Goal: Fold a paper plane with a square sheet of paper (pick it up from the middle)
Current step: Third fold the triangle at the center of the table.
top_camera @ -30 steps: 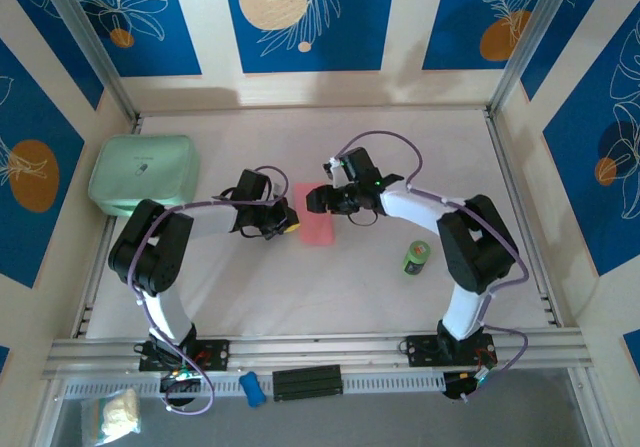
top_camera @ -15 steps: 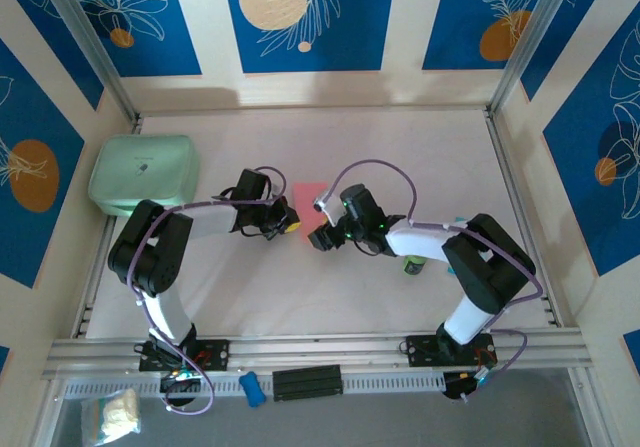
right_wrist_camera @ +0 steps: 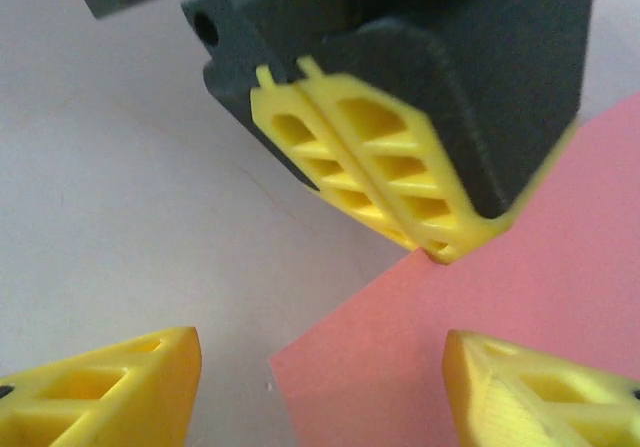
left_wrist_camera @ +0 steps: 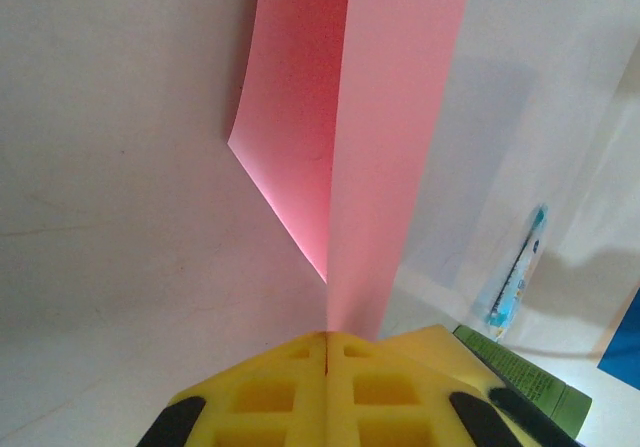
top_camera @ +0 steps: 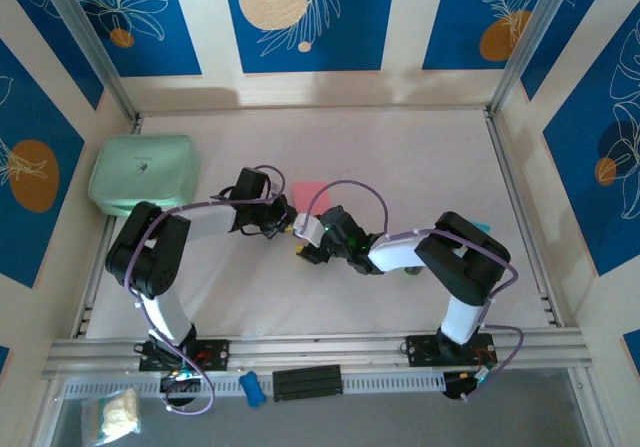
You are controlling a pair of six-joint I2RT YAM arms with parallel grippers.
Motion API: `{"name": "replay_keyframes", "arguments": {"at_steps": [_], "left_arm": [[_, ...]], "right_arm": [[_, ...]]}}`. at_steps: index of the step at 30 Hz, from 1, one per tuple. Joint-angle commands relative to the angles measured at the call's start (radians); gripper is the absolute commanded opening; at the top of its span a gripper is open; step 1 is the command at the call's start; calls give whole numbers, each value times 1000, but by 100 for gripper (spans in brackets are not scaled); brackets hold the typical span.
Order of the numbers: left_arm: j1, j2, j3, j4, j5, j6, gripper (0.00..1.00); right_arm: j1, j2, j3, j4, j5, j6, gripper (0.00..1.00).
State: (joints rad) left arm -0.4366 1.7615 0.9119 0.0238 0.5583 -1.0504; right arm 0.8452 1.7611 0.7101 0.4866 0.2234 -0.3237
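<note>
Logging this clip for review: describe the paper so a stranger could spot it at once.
On the pale table, look centre, between the arms. The pink sheet is pinched in the left gripper; it is thin and pink, unlike the bulky mint-green case.

We are seeing a pink-salmon square sheet of paper [left_wrist_camera: 390, 117], yellow fingers [right_wrist_camera: 100, 387] on the right claw [right_wrist_camera: 322, 367], a mint-green case [top_camera: 143, 172], and blue walls [top_camera: 340, 47] showing white leaf patterns.

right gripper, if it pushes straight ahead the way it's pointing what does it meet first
Most likely the pink paper, whose corner shows between the fingers of the open right gripper; just beyond, the left gripper is shut on it. Depth is hard to judge.
</note>
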Motion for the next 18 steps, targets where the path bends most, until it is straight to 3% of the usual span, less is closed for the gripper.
{"name": "replay_keyframes", "arguments": {"at_steps": [1, 18], "left_arm": [[-2, -26, 5, 1, 17, -12, 0], [-2, -33, 5, -30, -24, -5, 0]], "right_arm": [[7, 18, -11, 106, 89, -28, 65], [32, -5, -48, 158, 143, -73, 42]]}}
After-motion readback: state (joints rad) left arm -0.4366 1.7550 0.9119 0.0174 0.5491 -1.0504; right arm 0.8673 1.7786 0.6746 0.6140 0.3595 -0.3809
